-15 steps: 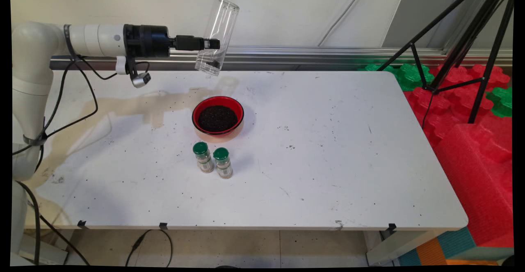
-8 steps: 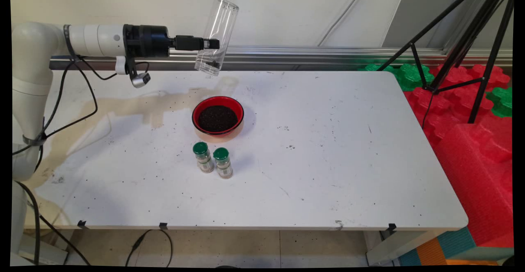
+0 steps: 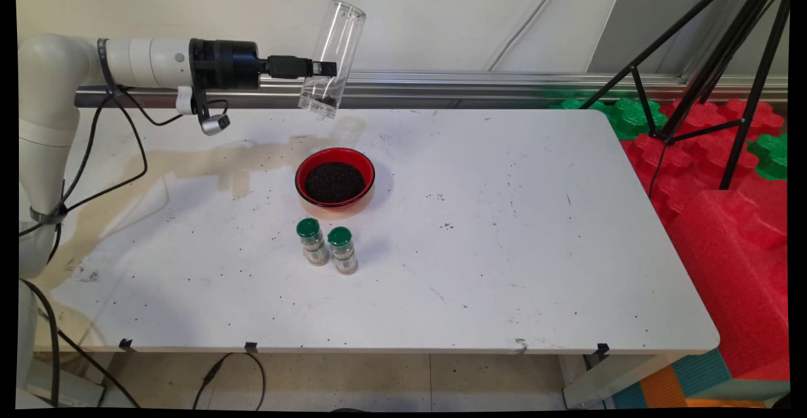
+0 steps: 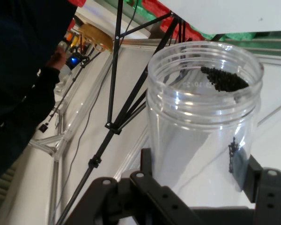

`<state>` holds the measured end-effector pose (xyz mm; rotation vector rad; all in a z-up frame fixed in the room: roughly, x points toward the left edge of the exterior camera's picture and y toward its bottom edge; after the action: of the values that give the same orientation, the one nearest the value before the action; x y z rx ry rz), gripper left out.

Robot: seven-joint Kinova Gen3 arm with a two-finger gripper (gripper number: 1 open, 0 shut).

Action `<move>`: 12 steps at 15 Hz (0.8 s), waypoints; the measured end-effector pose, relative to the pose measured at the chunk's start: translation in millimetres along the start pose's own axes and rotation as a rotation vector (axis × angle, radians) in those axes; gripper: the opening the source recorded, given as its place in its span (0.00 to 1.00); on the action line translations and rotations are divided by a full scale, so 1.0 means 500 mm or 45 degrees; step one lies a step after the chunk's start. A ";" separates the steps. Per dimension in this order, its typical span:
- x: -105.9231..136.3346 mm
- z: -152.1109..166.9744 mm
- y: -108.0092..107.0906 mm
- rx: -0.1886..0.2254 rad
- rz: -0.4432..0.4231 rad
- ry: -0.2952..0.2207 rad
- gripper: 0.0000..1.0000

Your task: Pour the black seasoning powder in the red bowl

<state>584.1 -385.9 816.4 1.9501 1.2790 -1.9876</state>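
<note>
**Gripper** (image 3: 325,68) (image 4: 199,166): black, two-fingered, on an arm stretched level from the left. It is clamped across the lower body of the clear jar, one finger on each side.

**Clear jar** (image 3: 332,58) (image 4: 203,117): plastic, with a threaded neck and no lid. It is held in the air over the far part of the tabletop, tilted, with the closed end up and to the right and the open mouth down and to the left. The mouth hangs above and beyond the far rim of the red bowl, touching nothing. The jar is almost empty.

**Dark grains** (image 4: 225,80): a small clump is seen inside the jar close to the mouth, and a thin trail clings to the wall lower down.

**Red bowl** (image 3: 335,177): it stands on the tabletop near the middle and is filled almost to the rim with the same dark grains.

**Two small bottles**, green-capped (image 3: 313,241) (image 3: 342,249): they stand upright side by side, just on the near side of the bowl and apart from it.

**Tabletop** (image 3: 504,248): white, speckled with stray dark grains, with the arm's brownish shadow (image 3: 189,166) spread on the left.

**Surroundings**: a black tripod (image 3: 712,58) and red and green foam blocks (image 3: 725,216) are found off the right edge.
</note>
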 end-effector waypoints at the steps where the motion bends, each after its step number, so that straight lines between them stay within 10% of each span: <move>1: 0.000 0.000 0.001 -0.003 -0.012 0.001 0.00; 12: 0.000 -0.003 0.007 -0.050 -0.378 0.029 0.00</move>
<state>587.2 -387.2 815.1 1.8625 1.6861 -2.0487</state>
